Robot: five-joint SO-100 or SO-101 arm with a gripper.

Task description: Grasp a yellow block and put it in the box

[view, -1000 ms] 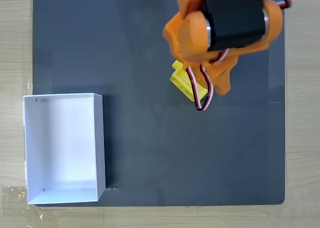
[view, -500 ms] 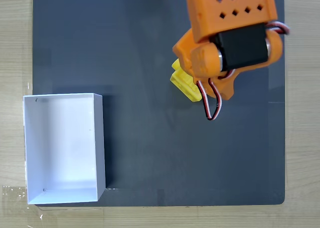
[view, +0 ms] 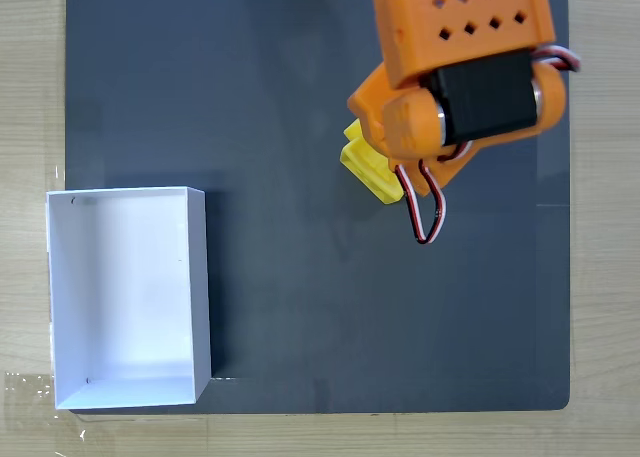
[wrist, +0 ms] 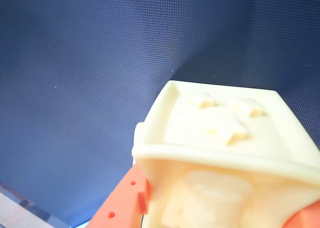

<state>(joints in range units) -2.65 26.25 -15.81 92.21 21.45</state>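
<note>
In the fixed view the yellow block [view: 362, 167] lies on the dark mat right of centre, its right part hidden under my orange gripper [view: 405, 172]. The wrist view has the block [wrist: 220, 138] very close, pale yellow, with raised relief on its top face. An orange finger [wrist: 122, 205] presses against its left side, and another orange piece touches it at the lower right corner, so my gripper [wrist: 215, 208] is shut on the block. The white box [view: 128, 297] stands open-topped at the mat's lower left, far from the block.
A dark grey mat [view: 300, 307] covers most of the wooden table [view: 30, 77]. Between the block and the box the mat is bare. A red, black and white cable loop [view: 430, 212] hangs below the arm.
The arm's upper section has swung in over the wrist and the gripper has shifted slightly. The block stays in nearly the same spot and the box has not moved.
</note>
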